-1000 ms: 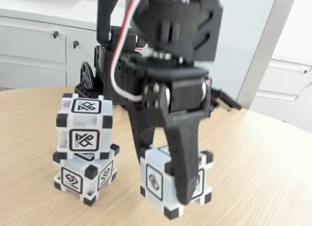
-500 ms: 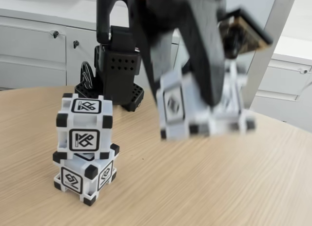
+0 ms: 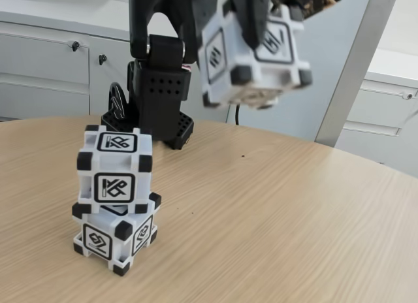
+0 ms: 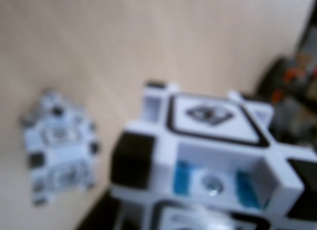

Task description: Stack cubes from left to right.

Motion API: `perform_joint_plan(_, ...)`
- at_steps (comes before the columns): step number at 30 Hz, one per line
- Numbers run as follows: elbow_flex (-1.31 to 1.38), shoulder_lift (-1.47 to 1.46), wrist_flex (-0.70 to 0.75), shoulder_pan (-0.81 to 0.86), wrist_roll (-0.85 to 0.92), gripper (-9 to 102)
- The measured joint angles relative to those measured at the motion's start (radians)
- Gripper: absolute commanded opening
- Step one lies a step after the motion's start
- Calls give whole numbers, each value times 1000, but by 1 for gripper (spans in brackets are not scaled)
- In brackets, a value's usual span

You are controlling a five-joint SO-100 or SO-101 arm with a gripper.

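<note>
Fixed view: the black claw [image 3: 256, 30] is hanging high at the top of the frame, closed around a raised cube [image 3: 255, 55]. One dark finger [image 3: 253, 15] is lying down across the cube's near face. The cube is tilting, clear of the wooden worktop [image 3: 274, 211], with its underside showing. Two more cubes are sitting left of centre on the worktop as a stack: the top cube [image 3: 114, 166] is resting on the bottom cube [image 3: 114, 234], and the bottom one is turned at a slight angle to the one above it. The raised cube is well apart from the stack, up and to the right of it. The arm's black base [image 3: 157, 94] is standing behind the stack at the far edge of the worktop. White cabinets [image 3: 46, 61] are running along the back wall.

Wrist view: blurred. The held cube [image 4: 208, 155] is sitting close to the lens at lower right, its framed glyph face uppermost and a recess with blue parts facing the camera. The stack [image 4: 59, 145] is showing small at the left, seen from above against the pale worktop [image 4: 148, 36]. Dark arm parts [image 4: 292, 91] are sitting at the right edge. The claw's fingertips are too indistinct here to make out.
</note>
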State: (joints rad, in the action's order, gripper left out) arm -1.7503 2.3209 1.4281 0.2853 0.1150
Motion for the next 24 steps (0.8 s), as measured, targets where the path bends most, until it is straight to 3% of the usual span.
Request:
perform_joint_plan(8, 0, 12, 6, 193, -49, 19)
perform_joint_plan(24, -138, 12, 9, 216, 5, 19)
